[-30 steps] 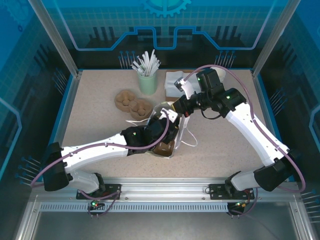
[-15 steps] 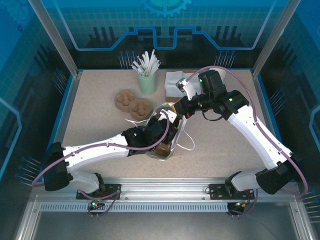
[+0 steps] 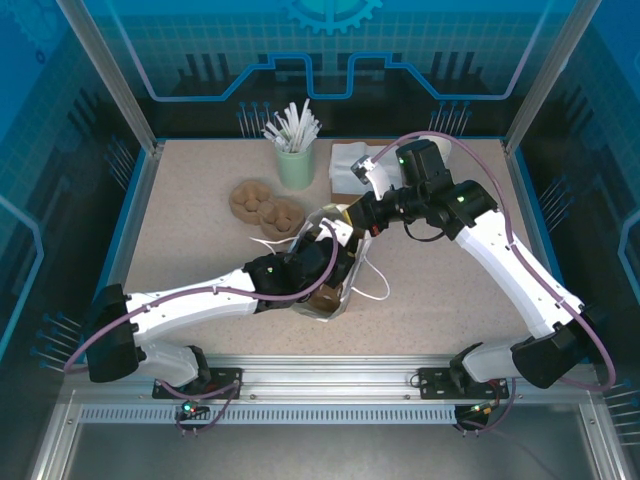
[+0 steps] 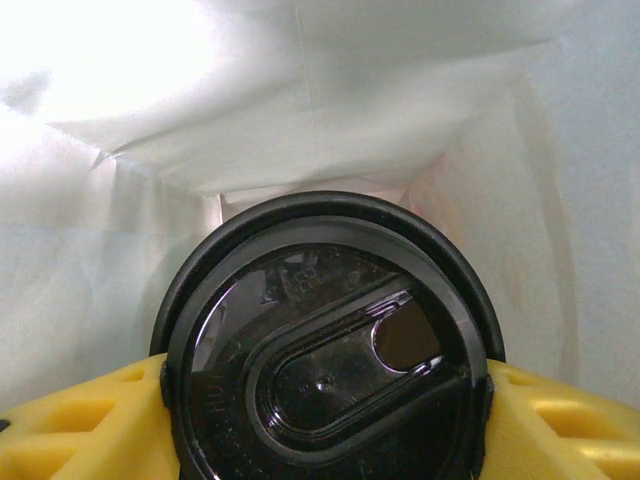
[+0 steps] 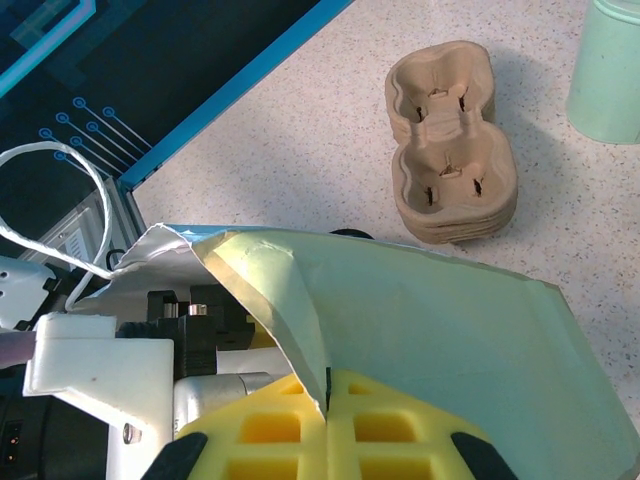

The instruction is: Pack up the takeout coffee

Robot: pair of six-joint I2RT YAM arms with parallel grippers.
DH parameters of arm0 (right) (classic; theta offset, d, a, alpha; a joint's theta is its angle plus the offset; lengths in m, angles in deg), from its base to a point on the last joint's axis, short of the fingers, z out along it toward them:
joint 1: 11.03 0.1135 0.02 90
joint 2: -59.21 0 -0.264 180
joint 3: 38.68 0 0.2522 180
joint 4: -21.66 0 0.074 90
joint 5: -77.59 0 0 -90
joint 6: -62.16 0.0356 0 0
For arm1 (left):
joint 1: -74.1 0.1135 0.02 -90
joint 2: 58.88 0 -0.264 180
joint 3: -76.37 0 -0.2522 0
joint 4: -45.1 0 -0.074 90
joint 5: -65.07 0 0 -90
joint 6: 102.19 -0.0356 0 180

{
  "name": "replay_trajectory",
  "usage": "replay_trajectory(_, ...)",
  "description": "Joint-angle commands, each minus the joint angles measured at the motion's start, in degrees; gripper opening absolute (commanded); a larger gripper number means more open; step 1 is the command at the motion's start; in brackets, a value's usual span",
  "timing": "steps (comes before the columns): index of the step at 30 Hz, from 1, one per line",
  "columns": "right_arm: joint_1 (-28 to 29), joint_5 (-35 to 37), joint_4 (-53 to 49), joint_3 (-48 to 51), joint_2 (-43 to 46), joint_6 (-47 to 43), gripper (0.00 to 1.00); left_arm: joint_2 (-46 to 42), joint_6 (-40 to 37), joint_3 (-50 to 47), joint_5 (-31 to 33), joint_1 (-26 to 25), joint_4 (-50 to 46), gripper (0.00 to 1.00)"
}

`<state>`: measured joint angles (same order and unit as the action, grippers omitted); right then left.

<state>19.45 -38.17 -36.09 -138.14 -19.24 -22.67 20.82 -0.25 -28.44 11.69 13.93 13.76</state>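
**Top external view:** The left arm [image 3: 200, 300] reaches into one white paper bag [image 3: 358, 265] at mid-worktop [image 3: 200, 240]. The right pincer [image 3: 352, 222] meets the bag rim. One two-well pulp cup carrier [image 3: 265, 205] and one tumbler of white sticks [image 3: 296, 165] stand behind.

**Left wrist view:** The left pincer [image 4: 320, 420] is partly spread. Its yellow fingers [image 4: 80, 425] pinch the one takeout coffee [image 4: 330, 350] at the black lid, inside the bag.

**Right wrist view:** The right pincer is pressed together, pinching the bag rim.

speckled beige table [image 3: 450, 290], blue walls [image 3: 330, 60] (grid-patterned)
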Motion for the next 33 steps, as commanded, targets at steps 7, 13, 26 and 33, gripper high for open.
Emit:
replay_trajectory(7, 1.76, -3.71, 1.18, 0.81, -0.18, 0.80, 0.00, -2.57, -0.17, -0.85, 0.52, 0.74, 4.53, 0.65)
replay_trajectory(13, 1.41, -2.71, 0.83, 0.55, -0.62, 0.73, 0.00, -3.40, 0.18, -1.70, 0.23, 0.66, 5.12, 0.65)
replay_trajectory(26, -0.33, -4.32, 0.17, 0.00, -2.40, 2.28, 0.00, -6.02, -0.43, -4.96, 0.77, 0.66, 9.12, 0.65)
replay_trajectory(33, -0.34, -5.00, 0.19, -1.23, -3.09, 2.04, 0.00, -4.29, 1.17, -4.45, 0.85, 0.66, 6.99, 0.65)
